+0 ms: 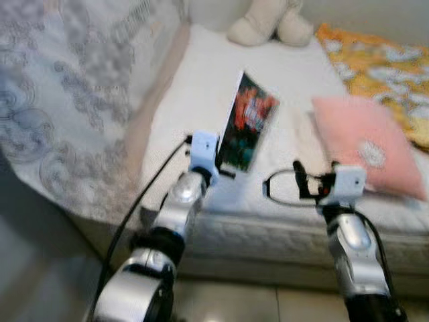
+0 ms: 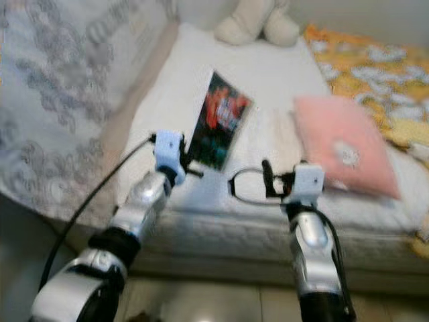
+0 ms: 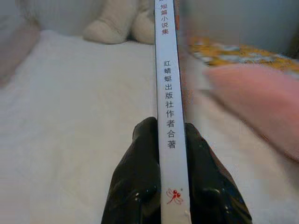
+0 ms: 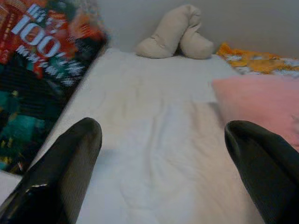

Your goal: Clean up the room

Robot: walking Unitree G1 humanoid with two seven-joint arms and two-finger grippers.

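White bedding covered the bed in front of the robot, and a patterned grey quilt hung over its left side. At the far end, a beige plush toy sat against the wall. A pink pillow lay on the right part of the bed, with an orange flowered blanket behind it.

Above the near edge of the bed, the left gripper held a book upright, its dark red and green cover facing right. In the left wrist view the two black fingers were pressed on both sides of the book's white spine, which carried printed characters.

Just beside it, the right gripper hovered above the mattress edge, near the pink pillow. Its fingers stood wide apart with nothing between them.
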